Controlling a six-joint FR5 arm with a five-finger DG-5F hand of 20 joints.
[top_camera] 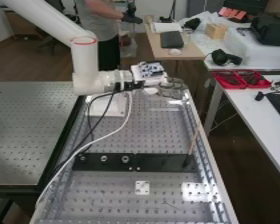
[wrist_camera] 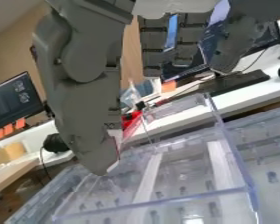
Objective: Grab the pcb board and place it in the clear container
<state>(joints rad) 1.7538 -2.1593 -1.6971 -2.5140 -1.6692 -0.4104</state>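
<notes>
Robot hand (top_camera: 170, 89) near the clear plastic container (wrist_camera: 157, 203).
Perforated metal benchtop (top_camera: 104, 191) stretches below the hand; whether it is spread, closed or gripping, I cannot tell.

On the bench (top_camera: 54, 212) we count one clear container (wrist_camera: 157, 203) toward the far edge, one black bar (top_camera: 157, 162) across, one wooden stick (top_camera: 194, 142) beside the right edge, and one small white plate (top_camera: 142, 192) toward the near edge.
</notes>
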